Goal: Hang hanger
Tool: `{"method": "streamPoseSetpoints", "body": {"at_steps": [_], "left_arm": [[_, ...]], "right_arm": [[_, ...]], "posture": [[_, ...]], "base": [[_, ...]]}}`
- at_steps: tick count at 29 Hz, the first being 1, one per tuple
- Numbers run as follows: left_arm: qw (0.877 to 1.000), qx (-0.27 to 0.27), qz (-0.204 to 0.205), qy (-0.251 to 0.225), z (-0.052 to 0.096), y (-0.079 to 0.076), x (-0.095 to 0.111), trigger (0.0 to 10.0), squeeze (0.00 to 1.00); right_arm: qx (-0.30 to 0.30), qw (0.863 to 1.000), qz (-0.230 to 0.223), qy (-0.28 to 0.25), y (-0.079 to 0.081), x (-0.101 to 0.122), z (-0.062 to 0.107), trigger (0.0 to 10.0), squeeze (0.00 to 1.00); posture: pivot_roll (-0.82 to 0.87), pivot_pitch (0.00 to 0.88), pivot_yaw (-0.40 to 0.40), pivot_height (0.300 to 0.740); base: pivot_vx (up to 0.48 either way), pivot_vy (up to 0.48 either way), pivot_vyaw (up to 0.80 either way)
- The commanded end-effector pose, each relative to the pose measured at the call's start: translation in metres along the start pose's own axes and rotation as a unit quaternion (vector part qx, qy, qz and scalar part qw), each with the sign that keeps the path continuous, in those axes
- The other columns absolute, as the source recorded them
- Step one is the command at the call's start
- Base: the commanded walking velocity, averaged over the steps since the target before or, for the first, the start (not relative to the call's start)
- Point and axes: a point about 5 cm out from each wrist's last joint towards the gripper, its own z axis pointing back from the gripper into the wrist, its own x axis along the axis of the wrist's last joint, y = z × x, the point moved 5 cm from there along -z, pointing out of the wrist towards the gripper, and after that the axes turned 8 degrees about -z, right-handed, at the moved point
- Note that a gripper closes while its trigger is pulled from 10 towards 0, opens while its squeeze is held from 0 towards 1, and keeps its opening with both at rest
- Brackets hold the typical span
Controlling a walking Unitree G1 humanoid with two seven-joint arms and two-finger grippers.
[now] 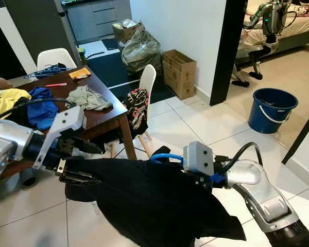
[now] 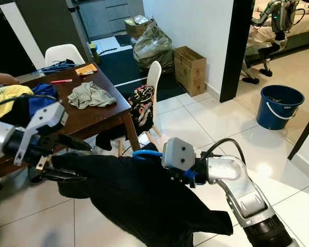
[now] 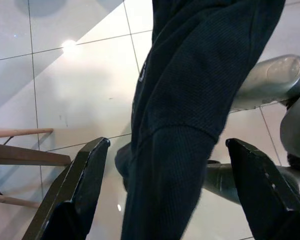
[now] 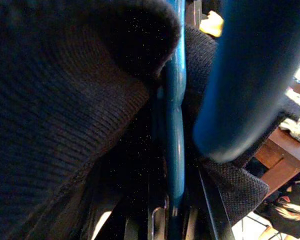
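A black knitted garment (image 1: 154,200) hangs on a blue hanger (image 1: 165,157), held low over the tiled floor in front of me. My right gripper (image 4: 172,210) is shut on the blue hanger (image 4: 174,125) under the garment's collar, its fingers mostly buried in cloth. My left gripper (image 1: 82,162) is at the garment's left end, open, one black finger above and one below the cloth. In the left wrist view the garment's sleeve (image 3: 175,125) hangs between the two spread fingers (image 3: 85,185).
A brown table (image 1: 100,121) with piled clothes stands on my left, a person's hand (image 1: 0,81) at its far corner. To the right of it is a white chair (image 1: 147,82) draped with patterned cloth. A cardboard box (image 1: 179,72), a black door frame (image 1: 227,51) and a blue bucket (image 1: 272,109) are to the right.
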Motion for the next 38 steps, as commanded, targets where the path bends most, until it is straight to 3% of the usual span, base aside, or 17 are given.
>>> {"method": "streamPoseSetpoints", "body": {"at_steps": [1,6,7,9,10,24,38], "left_arm": [[1.000,-0.001,0.002,0.007,-0.002,-0.001,-0.005,10.0,0.00],[1.000,0.004,-0.002,-0.003,-0.003,0.003,-0.001,10.0,0.00],[1.000,0.004,-0.002,-0.006,-0.003,0.004,0.000,8.5,0.00],[1.000,0.004,-0.002,-0.008,-0.003,0.004,0.001,8.5,0.00],[1.000,0.008,-0.003,-0.013,-0.003,0.007,0.003,0.0,0.00],[1.000,-0.011,-0.009,-0.004,-0.007,-0.002,0.000,0.0,0.00],[1.000,-0.004,-0.009,-0.007,-0.016,-0.001,-0.003,0.0,0.00]], "right_arm": [[0.008,1.000,0.016,-0.021,0.002,0.014,-0.002,10.0,0.00],[0.010,1.000,0.011,-0.023,0.006,0.016,0.000,10.0,0.00],[0.010,1.000,0.010,-0.023,0.006,0.016,-0.001,10.0,0.00],[0.010,1.000,0.009,-0.024,0.006,0.016,-0.001,10.0,0.00],[0.010,1.000,0.009,-0.023,0.006,0.016,-0.001,10.0,0.00],[0.012,1.000,0.007,-0.026,0.008,0.018,-0.004,10.0,0.00],[0.007,0.999,0.006,-0.035,0.007,0.020,-0.011,10.0,0.00]], "posture": [[0.00,0.000,0.127,0.740],[0.00,0.000,0.136,0.740],[0.00,0.000,0.137,0.740],[0.00,0.000,0.137,0.740],[0.00,0.000,0.136,0.740],[0.02,0.000,0.140,0.740],[0.00,0.000,0.140,0.740]], "base": [[0.000,0.000,0.00],[0.000,0.000,0.00],[0.000,0.000,0.00],[0.000,0.000,0.00],[0.000,0.000,0.00],[0.000,0.000,0.00],[0.000,0.000,0.00]]}}
